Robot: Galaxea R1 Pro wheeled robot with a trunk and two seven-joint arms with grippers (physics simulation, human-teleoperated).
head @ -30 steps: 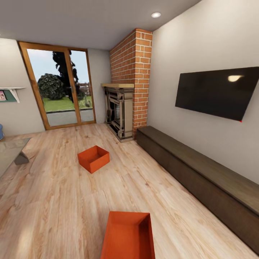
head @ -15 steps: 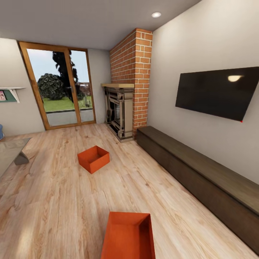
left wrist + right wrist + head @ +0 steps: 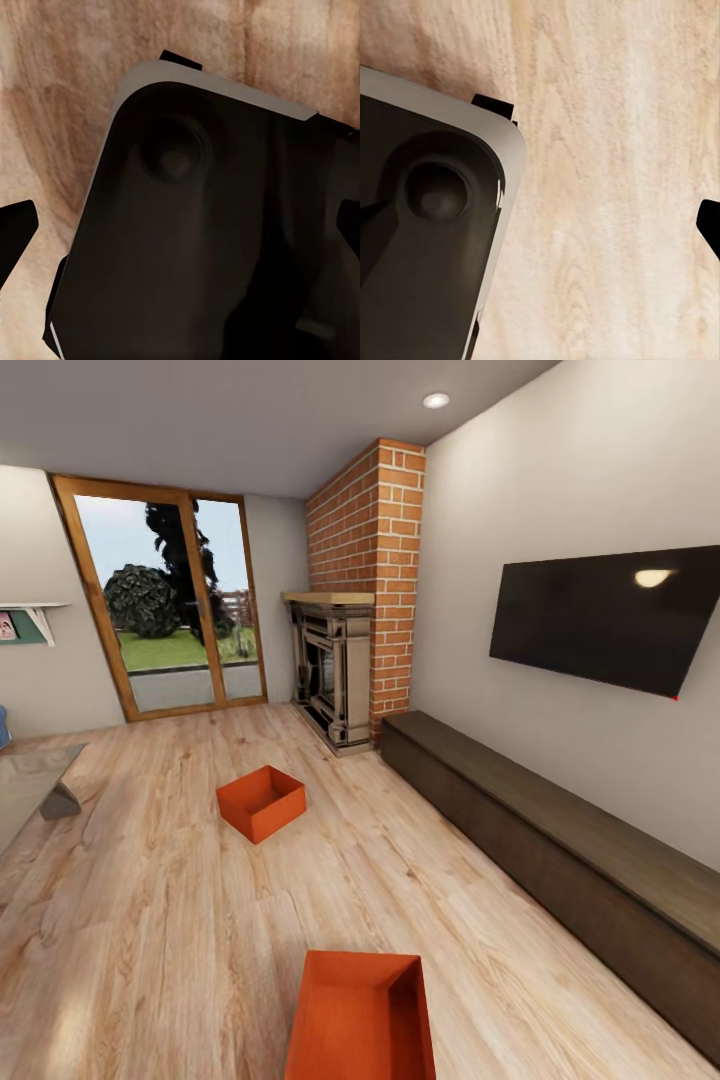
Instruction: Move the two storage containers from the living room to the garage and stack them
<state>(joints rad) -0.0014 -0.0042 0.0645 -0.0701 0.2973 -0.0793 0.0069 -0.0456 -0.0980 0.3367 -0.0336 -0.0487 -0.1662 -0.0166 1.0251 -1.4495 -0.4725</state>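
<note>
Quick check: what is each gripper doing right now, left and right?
Left gripper: cannot be told; dark fingertips flank the robot's base, nothing visibly held.
Right gripper: cannot be told; one fingertip above wood floor.

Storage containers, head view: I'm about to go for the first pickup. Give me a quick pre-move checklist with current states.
1. Near container in view, upright, open top up: ok.
2. Far container in view, upright on the wood floor: ok.
3. Both containers empty as far as their insides show: ok.
4. Floor path between the near and far container free of objects: ok.
5. Bench along the wall stands apart from both containers: ok.
6. Left and right tool open and ready: cannot tell; wrist views look onto the robot's dark base and floor.
</note>
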